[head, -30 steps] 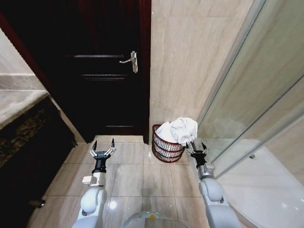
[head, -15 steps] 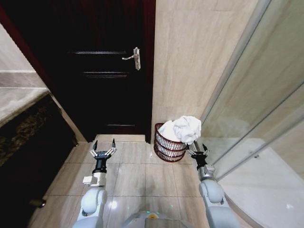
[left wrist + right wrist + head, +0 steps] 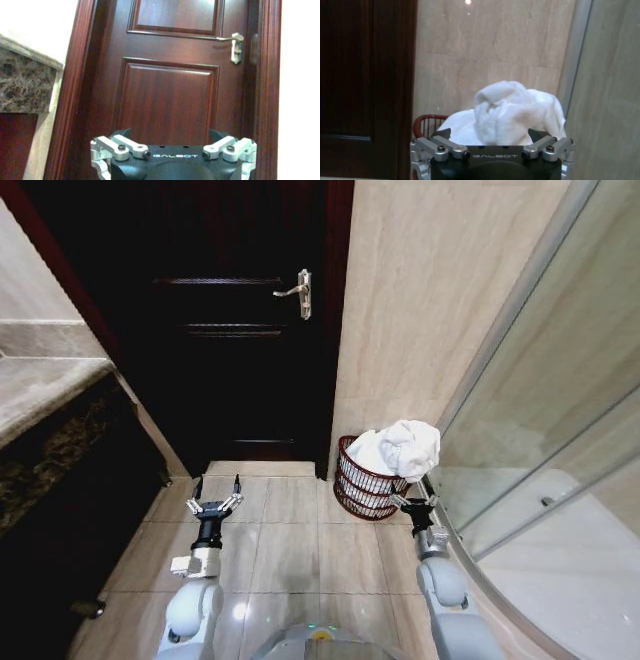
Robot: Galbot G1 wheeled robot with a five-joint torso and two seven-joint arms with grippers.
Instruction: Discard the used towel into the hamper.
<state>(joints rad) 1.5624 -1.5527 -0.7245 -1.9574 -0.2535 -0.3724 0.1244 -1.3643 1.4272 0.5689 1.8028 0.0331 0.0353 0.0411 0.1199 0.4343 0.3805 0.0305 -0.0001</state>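
The hamper (image 3: 366, 484), a dark reddish-brown wire basket, stands on the floor in the corner between the door frame and the tiled wall. A white towel (image 3: 401, 447) is heaped in it and rises above the rim; the right wrist view shows the towel (image 3: 506, 108) piled over the hamper's rim (image 3: 426, 119). My right gripper (image 3: 414, 502) is open and empty, low over the floor just in front of the hamper. My left gripper (image 3: 216, 500) is open too, holding nothing, and faces the door.
A dark wooden door (image 3: 240, 320) with a metal lever handle (image 3: 299, 292) is shut ahead. A stone-topped counter (image 3: 45, 395) runs along the left. A glass shower screen (image 3: 540, 430) closes the right side. Tiled floor (image 3: 300, 540) lies between my arms.
The whole head view has shifted, so the camera moved: door and hamper now sit farther right in the picture. Both arms hold the same pose, grippers still open.
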